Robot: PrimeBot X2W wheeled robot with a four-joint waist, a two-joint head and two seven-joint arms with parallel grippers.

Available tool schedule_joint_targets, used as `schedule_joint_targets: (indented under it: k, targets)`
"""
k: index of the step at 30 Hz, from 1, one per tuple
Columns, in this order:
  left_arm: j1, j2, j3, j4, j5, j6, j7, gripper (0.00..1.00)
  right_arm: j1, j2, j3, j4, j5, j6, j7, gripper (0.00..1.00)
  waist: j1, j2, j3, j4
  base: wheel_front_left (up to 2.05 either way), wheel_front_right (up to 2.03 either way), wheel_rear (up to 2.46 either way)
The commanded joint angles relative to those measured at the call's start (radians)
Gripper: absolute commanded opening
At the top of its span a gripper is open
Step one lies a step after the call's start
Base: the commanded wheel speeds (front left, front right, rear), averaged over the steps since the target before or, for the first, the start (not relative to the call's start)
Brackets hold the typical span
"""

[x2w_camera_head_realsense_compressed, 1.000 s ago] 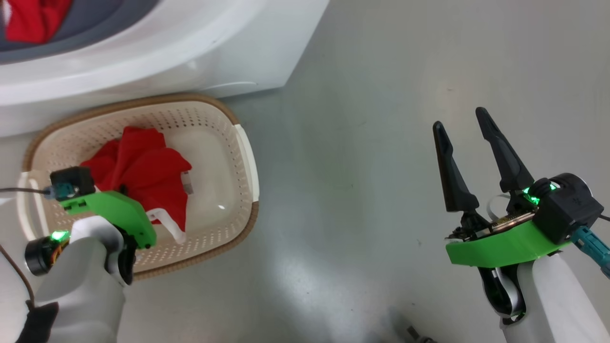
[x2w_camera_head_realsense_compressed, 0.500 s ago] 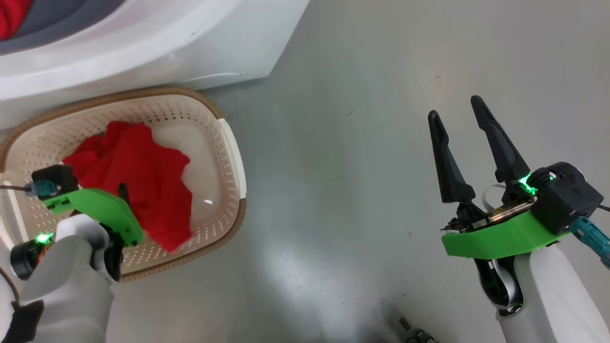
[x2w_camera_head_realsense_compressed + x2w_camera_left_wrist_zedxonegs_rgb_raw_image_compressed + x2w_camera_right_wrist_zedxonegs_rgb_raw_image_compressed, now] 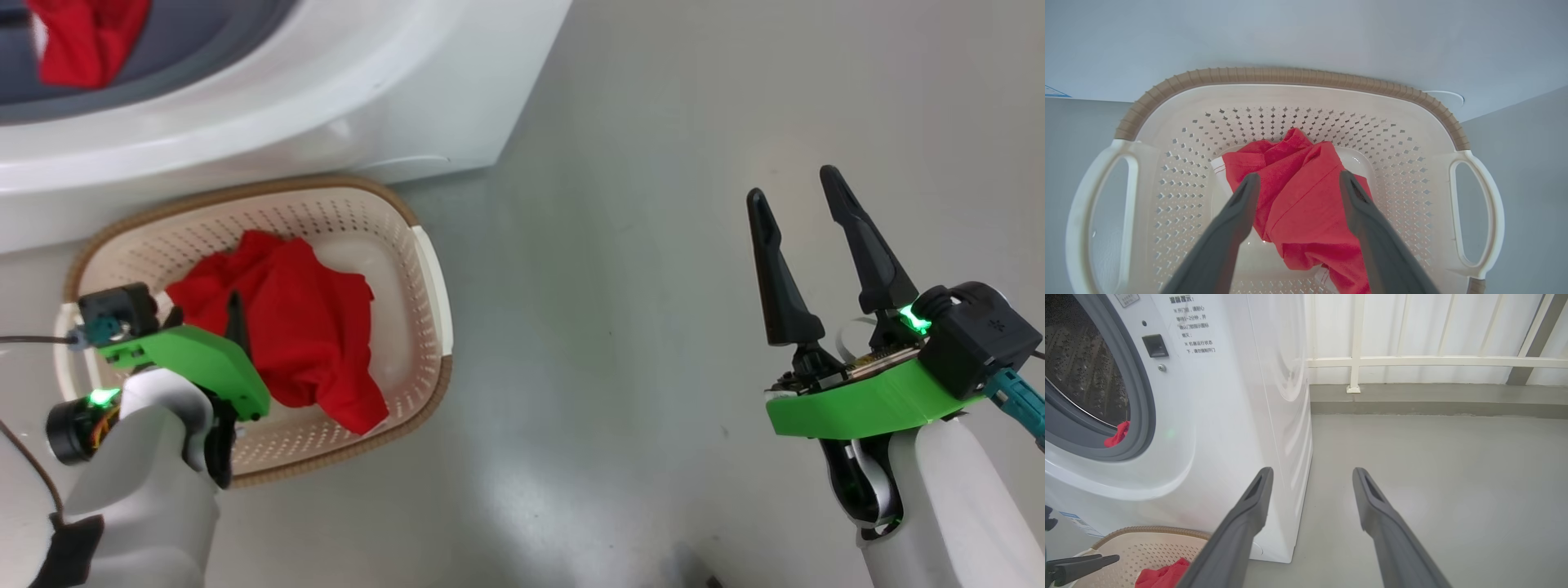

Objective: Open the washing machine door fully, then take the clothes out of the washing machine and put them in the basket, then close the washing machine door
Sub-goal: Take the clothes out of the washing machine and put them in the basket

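Observation:
The cream basket stands on the floor in front of the white washing machine. A red garment lies crumpled inside it. My left gripper hangs open just above that garment; in the left wrist view its fingers straddle the red fabric without pinching it. More red clothes lie inside the drum behind the grey ring. My right gripper is open and empty over bare floor, far to the right. The washing machine door is out of view.
The right wrist view looks along the machine's front corner toward a white railing and a low kerb at the back. Grey floor stretches to the right of the machine and basket.
My left gripper has opened and let go of the red garment, which dropped and spread out in the basket. The head camera shifted slightly. The right arm kept its pose.

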Motion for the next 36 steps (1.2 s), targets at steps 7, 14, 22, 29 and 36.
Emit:
schedule_joint_targets:
  k: [7, 14, 22, 29, 36]
  targets:
    - [0.058, 0.009, 0.005, -0.039, 0.004, -0.037, -0.061, 1.0, 0.04, -0.003, 0.004, -0.008, -0.014, 0.006, -0.006, 1.0, 0.0, 0.0, -0.086, 0.051, 0.0, 0.0, 0.0]
    - [0.128, -0.008, 0.011, -0.174, 0.016, -0.051, -0.081, 1.0, 0.069, -0.003, -0.01, 0.005, -0.025, 0.006, -0.006, 1.0, 0.0, 0.0, -0.172, 0.082, 0.0, 0.0, 0.0]
    - [0.274, -0.009, 0.053, -0.421, 0.055, -0.032, -0.082, 1.0, 0.107, -0.003, -0.018, 0.018, -0.046, 0.006, -0.006, 1.0, 0.0, 0.0, -0.254, 0.1, 0.0, 0.0, 0.0]
    - [0.402, -0.021, 0.085, -0.609, 0.098, 0.006, -0.082, 1.0, 0.131, -0.003, -0.028, 0.032, -0.065, 0.006, -0.006, 1.0, 0.0, 0.0, -0.322, 0.117, 0.0, 0.0, 0.0]
    - [0.514, -0.031, 0.084, -0.755, 0.133, 0.022, -0.082, 1.0, 0.163, -0.003, -0.031, 0.042, -0.069, 0.006, -0.006, 1.0, 0.0, 0.0, -0.393, 0.133, 0.0, 0.0, 0.0]
